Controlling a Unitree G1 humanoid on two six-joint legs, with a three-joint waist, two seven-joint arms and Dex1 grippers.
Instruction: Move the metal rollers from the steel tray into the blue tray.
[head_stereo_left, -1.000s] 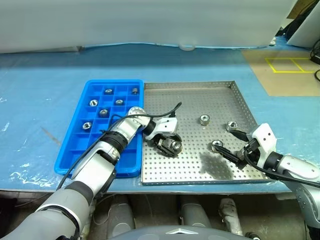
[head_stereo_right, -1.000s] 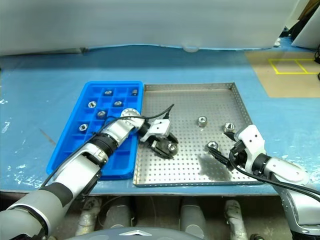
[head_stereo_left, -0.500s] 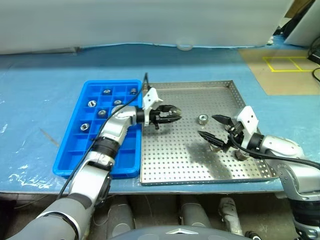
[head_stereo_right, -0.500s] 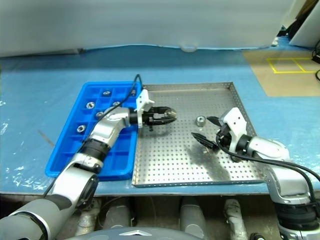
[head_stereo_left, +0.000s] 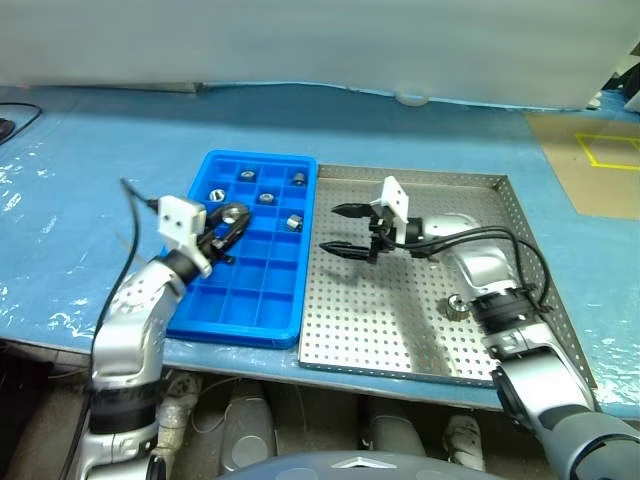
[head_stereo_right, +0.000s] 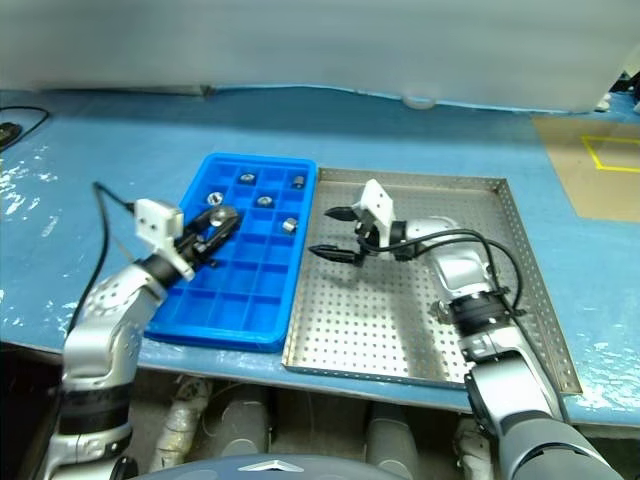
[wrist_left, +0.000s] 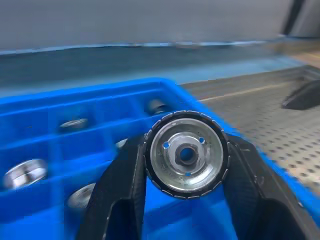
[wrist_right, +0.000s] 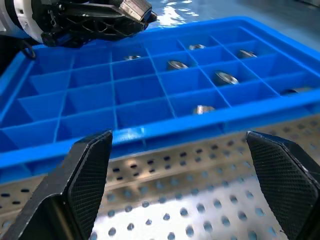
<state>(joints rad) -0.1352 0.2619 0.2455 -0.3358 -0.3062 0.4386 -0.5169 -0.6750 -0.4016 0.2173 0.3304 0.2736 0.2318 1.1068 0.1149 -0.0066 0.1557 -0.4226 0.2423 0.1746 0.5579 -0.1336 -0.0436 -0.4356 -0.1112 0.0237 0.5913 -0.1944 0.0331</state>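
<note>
Task in progress, judged past its midpoint. The left tool (head_stereo_left: 228, 222) is gripping one metal roller (wrist_left: 186, 154) between its two black fingers (wrist_left: 125, 195), closed on it, and is hovering over the left part of the blue tray (head_stereo_left: 232, 310), which is lying on the blue-covered desk (head_stereo_left: 90, 170) just beside the steel tray (head_stereo_left: 420, 345), the two rims appearing to touch. In the left wrist view the held roller is facing the camera with its central hole visible, and blue compartments are lying beneath it. The right tool (head_stereo_left: 342, 229) is standing wide apart and holding nothing, poised above the steel tray's perforated floor near the edge shared with the blue tray. Several delivered rollers (head_stereo_left: 294, 221) are sitting in separate compartments in the far half of the blue tray; the near rows are appearing vacant. One remaining roller (head_stereo_left: 458, 304) is lying on the steel tray next to the right forearm; whether the arm is hiding others cannot be told. What is left, by this reading: lowering and releasing the held roller into a free compartment, then collecting the one on the steel tray.
</note>
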